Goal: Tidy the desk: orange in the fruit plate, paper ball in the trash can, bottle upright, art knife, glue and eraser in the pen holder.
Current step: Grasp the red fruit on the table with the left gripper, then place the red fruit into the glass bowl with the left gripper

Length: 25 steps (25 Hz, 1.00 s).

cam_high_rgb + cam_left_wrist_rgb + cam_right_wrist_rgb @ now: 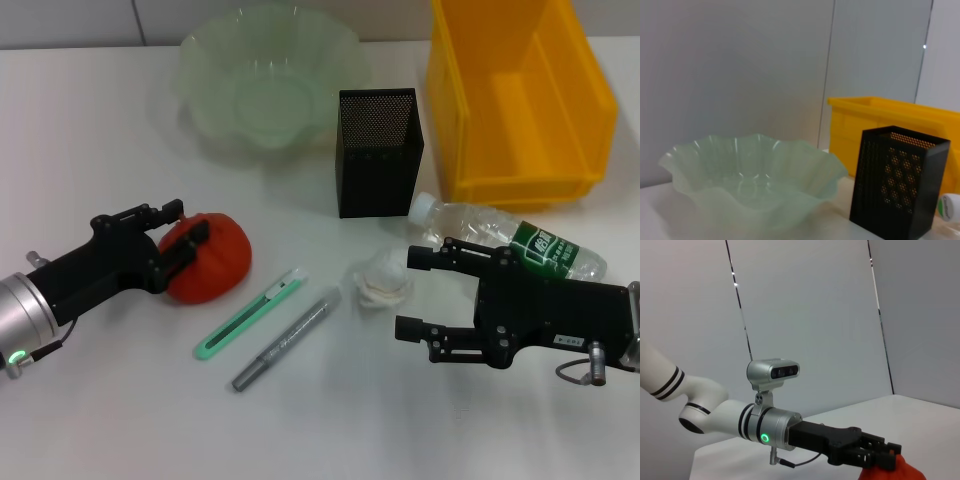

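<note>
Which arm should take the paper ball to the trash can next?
Right. The right gripper sits open beside the paper ball, on the yellow bin's side. The left gripper is occupied, closing on the orange.

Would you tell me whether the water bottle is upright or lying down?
Lying down: the bottle rests on its side on the table.

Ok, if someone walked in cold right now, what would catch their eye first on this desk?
Probably the orange, bright red-orange at the desk's left, with the left pincer closing around it. Next the big yellow bin at the back right, with the black mesh pen holder beside it. Then the right pincer, open next to the paper ball, in front of the bottle lying on its side.
</note>
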Each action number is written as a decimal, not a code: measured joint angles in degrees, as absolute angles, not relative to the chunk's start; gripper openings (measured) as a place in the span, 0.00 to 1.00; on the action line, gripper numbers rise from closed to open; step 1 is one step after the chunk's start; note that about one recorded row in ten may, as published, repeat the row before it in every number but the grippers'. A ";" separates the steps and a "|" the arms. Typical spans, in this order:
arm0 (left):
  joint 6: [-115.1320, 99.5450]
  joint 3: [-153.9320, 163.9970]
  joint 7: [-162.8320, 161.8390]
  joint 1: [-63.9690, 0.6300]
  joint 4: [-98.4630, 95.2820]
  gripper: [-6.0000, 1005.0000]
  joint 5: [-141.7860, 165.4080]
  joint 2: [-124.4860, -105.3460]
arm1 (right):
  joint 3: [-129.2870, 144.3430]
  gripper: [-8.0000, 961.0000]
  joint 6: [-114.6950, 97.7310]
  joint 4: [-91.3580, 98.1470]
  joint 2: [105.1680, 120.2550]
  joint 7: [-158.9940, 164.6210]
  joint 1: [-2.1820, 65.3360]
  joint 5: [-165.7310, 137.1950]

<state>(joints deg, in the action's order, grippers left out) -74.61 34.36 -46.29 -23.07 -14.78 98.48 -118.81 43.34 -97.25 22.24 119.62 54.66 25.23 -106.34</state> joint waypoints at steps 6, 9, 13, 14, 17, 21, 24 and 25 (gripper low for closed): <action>-74.62 34.49 -46.52 -23.02 -14.94 0.38 98.04 -118.69 | 43.33 0.85 -96.28 22.23 119.62 54.66 25.29 -106.34; -74.71 34.44 -46.71 -23.19 -14.93 0.30 98.01 -118.67 | 43.33 0.85 -95.99 22.17 119.62 54.66 25.58 -106.34; -75.78 34.35 -46.86 -23.43 -15.10 0.21 97.93 -118.65 | 43.33 0.85 -95.95 22.15 119.62 54.66 25.77 -106.17; -76.35 34.33 -46.87 -23.41 -15.20 0.19 97.88 -118.65 | 43.33 0.85 -95.85 22.15 119.62 54.66 25.82 -105.83; -77.93 33.74 -47.06 -23.26 -15.35 0.15 97.72 -118.64 | 43.33 0.85 -95.82 22.15 119.62 54.66 25.83 -105.68; -81.85 30.10 -48.37 -23.03 -15.83 0.12 97.60 -118.50 | 43.32 0.85 -95.68 22.15 119.62 54.66 25.84 -105.64; -86.20 25.96 -51.15 -23.37 -18.78 0.11 97.33 -118.47 | 43.33 0.85 -95.35 21.49 119.62 54.66 26.07 -105.56; -86.49 25.77 -51.44 -23.48 -19.00 0.10 97.19 -118.48 | 43.33 0.85 -95.33 21.28 119.61 54.66 26.16 -105.56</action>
<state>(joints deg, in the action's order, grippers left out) -86.49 25.77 -51.44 -23.48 -19.00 97.19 -118.48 43.33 -95.33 21.28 119.61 54.66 26.16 -105.56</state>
